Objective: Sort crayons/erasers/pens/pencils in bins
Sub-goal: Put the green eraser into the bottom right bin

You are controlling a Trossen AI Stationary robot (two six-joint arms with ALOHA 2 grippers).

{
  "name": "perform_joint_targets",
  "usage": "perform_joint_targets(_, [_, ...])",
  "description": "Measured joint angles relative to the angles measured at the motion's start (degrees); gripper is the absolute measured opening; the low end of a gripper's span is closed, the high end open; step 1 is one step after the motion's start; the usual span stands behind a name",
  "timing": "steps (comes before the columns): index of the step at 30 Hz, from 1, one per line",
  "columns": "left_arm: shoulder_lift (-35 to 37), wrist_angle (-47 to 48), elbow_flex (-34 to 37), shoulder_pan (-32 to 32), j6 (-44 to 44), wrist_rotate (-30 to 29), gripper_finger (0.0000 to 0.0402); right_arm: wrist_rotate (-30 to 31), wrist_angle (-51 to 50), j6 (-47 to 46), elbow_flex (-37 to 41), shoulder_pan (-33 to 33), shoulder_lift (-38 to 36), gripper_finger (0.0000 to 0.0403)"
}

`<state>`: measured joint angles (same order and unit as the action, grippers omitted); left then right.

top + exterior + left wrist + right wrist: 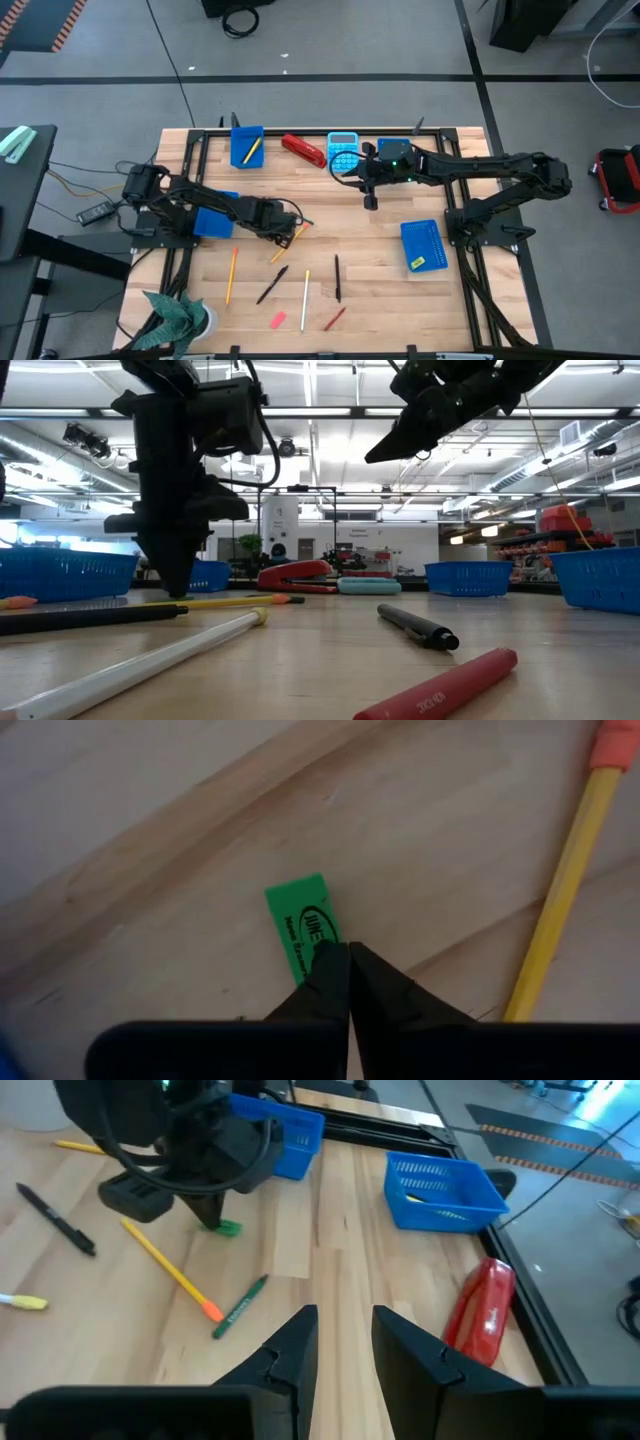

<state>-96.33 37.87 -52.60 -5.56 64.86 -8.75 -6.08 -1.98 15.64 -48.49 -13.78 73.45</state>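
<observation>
A green eraser (300,925) lies flat on the wooden table. My left gripper (348,955) points down at it, shut, with its fingertips over one end of the eraser; in the right wrist view the green eraser (229,1228) sticks out beside those fingers. A yellow pencil (560,910) with an orange end lies close by. My right gripper (345,1320) hangs open and empty above the table's far middle (371,200). Blue bins stand at the far left (247,146), at the right (423,247) and under each arm. My left gripper comes from above, its shut fingertips (330,965) meeting over the eraser's end (305,955) nearest them. Nothing is between the fingers. The eraser lies flat on the table. I cannot tell whether the tips touch it.
A red stapler (303,149) and a light-blue calculator (343,152) sit at the far edge. Black pens (272,284) (337,278), pencils (231,275) (306,286), a red crayon (334,318) and a pink eraser (278,320) lie toward the near edge. A green stick (240,1307) lies by the yellow pencil.
</observation>
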Motion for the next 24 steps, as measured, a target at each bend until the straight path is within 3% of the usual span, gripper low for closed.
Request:
perform_joint_targets(4, [0.5,1.1,0.0,0.0,-0.1,0.1,0.0023,0.1,0.1,0.4,0.0,0.0,0.0,0.0104])
perform_joint_targets(12, [3.5,6.5,0.0,0.0,-0.1,0.5,0.0009,0.1,0.3,0.6,0.0,0.0,0.0,0.0104])
perform_joint_targets(24, [4.2,2.6,-0.1,-0.5,2.4,0.5,0.0059,0.1,0.0,0.5,0.0,0.0,0.0,0.0104])
